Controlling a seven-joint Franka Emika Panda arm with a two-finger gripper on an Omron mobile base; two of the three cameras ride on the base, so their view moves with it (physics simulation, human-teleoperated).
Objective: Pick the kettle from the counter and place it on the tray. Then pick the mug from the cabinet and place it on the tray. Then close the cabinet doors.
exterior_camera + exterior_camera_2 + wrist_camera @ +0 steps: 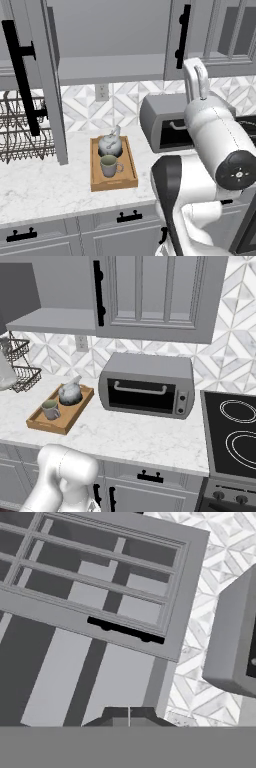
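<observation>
Kettle [110, 144] and mug [109, 165] both sit on the tray [128, 167], kettle at the far end toward the wall, mug at the near end, the two just beside each other. In the right base view the kettle [70, 393] is again behind the mug [50, 409] on the tray [70, 415]. Tray rests flat on the marble surface [45, 187], left of the toaster oven [146, 385].

Cabinet [107, 47] above is open, grey shelf [110, 69] bare. Left door [42, 75] swung out toward the camera, black bar handle [21, 75] on its face. Right door [175, 37] closed, handle [182, 36] visible; in the right base view this door [155, 296] lies flush against the cabinet front with its handle [99, 292] at the left edge.

Arm raised high at the right of the left base view, wrist near the right door. Tool [129, 714] closed, fingertips pressed together, nothing between them. Hand view looks at a panelled door [107, 587] with its black handle [125, 629], tilted across the frame; tool is near but not touching it, as far as can be told.

Wire dish rack [20, 127] on the surface at far left. Wall outlet [102, 92] above the tray. Cooktop [232, 431] at right of the oven. Drawers with black handles [129, 217] below the surface.
</observation>
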